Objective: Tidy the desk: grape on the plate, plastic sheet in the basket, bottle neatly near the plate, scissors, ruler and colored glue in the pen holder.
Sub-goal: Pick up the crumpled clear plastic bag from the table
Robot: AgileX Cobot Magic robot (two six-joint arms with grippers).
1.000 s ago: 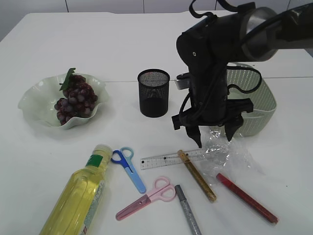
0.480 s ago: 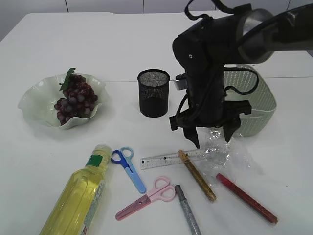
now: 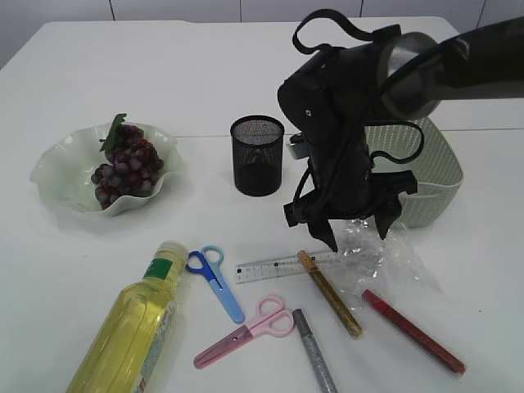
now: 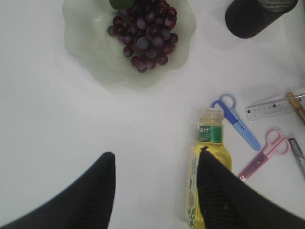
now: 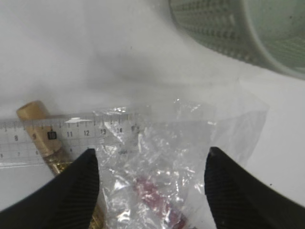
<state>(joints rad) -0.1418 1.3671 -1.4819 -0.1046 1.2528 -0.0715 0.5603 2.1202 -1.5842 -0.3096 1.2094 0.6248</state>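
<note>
A crinkled, clear plastic sheet (image 3: 378, 255) lies on the white table (image 3: 164, 74), at about five o'clock from the black mesh pen holder (image 3: 257, 155) and just in front of the pale green woven basket (image 3: 434, 172). Through it the right wrist view shows a blurred red shape; what it is cannot be told there. The transparent ruler (image 3: 286, 267) has one end under the sheet, and the gold glitter glue (image 3: 329, 293) crosses it. At five o'clock of the sheet lies the red glue (image 3: 413, 331); the silver glue (image 3: 314, 351) is cut off by the lower edge. The blue scissors (image 3: 215, 281) and pink scissors (image 3: 246, 331) lie beside the yellow bottle (image 3: 131, 332), which lies on its side, its base out of frame. Dark grapes (image 3: 126, 166) sit in the wavy-rimmed frosted plate (image 3: 53, 172) at nine o'clock from the holder. The right gripper (image 3: 358, 233) hangs over the sheet, jaws wide apart, holding nothing. The left gripper (image 4: 156, 164), seen only from its wrist, is spread and empty above the table by the bottle.
</note>
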